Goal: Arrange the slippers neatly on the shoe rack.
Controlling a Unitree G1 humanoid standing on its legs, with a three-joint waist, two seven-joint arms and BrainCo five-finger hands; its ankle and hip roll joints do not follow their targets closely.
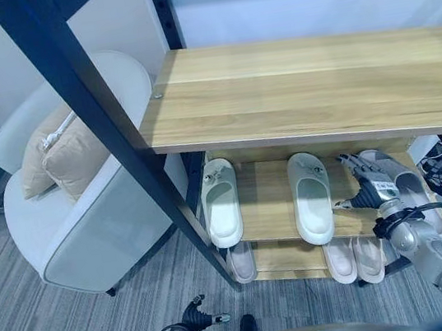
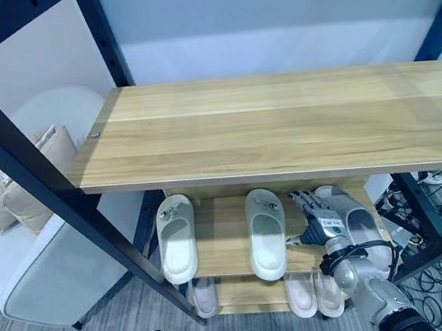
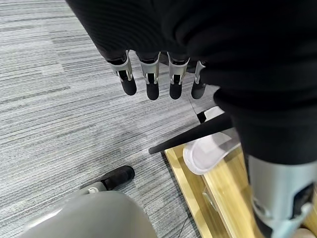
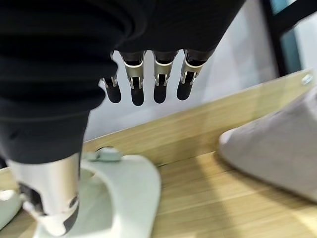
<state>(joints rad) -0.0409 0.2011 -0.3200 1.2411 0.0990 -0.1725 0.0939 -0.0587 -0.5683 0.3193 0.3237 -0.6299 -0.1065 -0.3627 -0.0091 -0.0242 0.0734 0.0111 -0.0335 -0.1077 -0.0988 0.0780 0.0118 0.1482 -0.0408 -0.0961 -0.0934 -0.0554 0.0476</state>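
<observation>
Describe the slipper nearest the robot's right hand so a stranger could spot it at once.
Find the wooden shoe rack with black posts, then the middle shelf under its top board. Three slippers lie there; the grey slipper is the rightmost, just beyond the right hand. The other two are pale green-white.

Your right hand (image 1: 371, 185) sits between a white slipper (image 1: 311, 197) and a grey slipper (image 1: 411, 187); bare shelf (image 1: 268, 200) lies centre-frame.
</observation>
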